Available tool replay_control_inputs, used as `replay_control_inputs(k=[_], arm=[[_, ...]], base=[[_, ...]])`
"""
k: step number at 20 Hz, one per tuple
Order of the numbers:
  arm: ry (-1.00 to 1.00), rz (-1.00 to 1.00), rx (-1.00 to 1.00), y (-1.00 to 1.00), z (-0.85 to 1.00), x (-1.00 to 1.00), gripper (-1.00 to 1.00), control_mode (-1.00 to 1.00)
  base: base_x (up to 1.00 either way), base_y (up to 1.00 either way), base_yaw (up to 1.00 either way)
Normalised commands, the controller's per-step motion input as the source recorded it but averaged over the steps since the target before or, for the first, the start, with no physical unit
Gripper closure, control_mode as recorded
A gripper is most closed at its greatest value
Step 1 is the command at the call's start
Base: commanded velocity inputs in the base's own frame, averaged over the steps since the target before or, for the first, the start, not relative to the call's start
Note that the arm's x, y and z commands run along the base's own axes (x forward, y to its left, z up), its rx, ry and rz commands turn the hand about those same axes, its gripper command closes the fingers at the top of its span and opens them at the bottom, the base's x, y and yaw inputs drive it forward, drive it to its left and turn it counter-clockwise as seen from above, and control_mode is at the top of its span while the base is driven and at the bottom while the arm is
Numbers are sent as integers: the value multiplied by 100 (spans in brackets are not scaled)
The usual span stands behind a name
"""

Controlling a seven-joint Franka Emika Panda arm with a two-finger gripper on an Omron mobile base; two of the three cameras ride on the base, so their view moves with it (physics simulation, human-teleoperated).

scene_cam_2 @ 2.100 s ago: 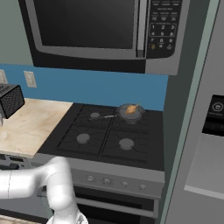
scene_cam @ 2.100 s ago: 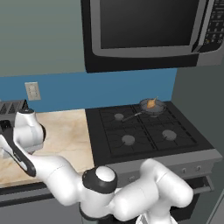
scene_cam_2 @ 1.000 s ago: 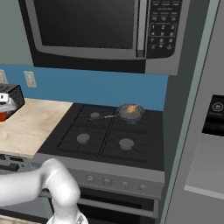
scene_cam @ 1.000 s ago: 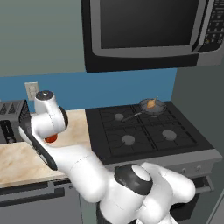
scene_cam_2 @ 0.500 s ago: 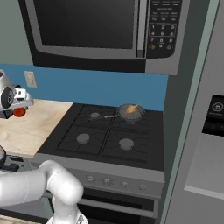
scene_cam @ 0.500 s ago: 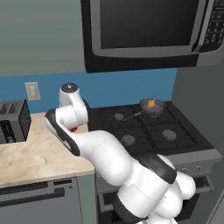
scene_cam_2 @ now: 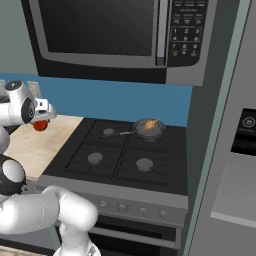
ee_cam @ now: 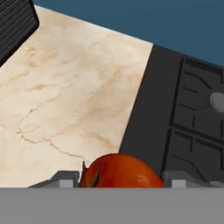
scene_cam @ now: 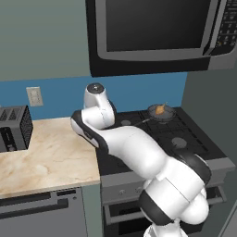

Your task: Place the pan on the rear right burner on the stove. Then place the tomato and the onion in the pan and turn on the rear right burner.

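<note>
The red tomato (ee_cam: 120,173) sits between my gripper's (ee_cam: 120,180) fingertips (ee_cam: 64,179), held above the counter's right end beside the stove (ee_cam: 192,113). From the right base view the gripper (scene_cam_2: 42,120) hangs over the counter left of the stove (scene_cam_2: 75,150), shut on the tomato (scene_cam_2: 40,125). The dark pan (scene_cam_2: 150,129) rests on the rear right burner, which it covers, its handle pointing left. The tan onion (scene_cam_2: 149,125) lies inside it. In the left base view the pan (scene_cam: 162,112) holds the onion (scene_cam: 160,109) at the back right of the stove (scene_cam: 187,141).
A beige marble counter (scene_cam: 41,157) lies left of the stove, with a black toaster (scene_cam: 14,128) at its left end and a wall outlet (scene_cam: 34,96) behind. A microwave (scene_cam_2: 110,35) hangs over the stove. A tall grey fridge (scene_cam_2: 235,150) stands to the right.
The arm has swung right, from the toaster end of the counter toward the stove, carrying the tomato lifted off the counter. The pan and onion have not moved.
</note>
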Motion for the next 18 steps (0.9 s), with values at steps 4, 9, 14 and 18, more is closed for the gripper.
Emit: replay_control_inputs(k=[4, 9, 14, 18], arm=[[-4, -6, 0, -68, 6, 10, 100, -100], [-3, -6, 0, -69, 4, 10, 100, -100], [-3, -6, 0, -69, 5, 10, 100, -100], [-4, -5, 0, -65, 4, 7, 100, -100]], base=[[0, 0, 0], [0, 0, 0], [0, 0, 0], [0, 0, 0]])
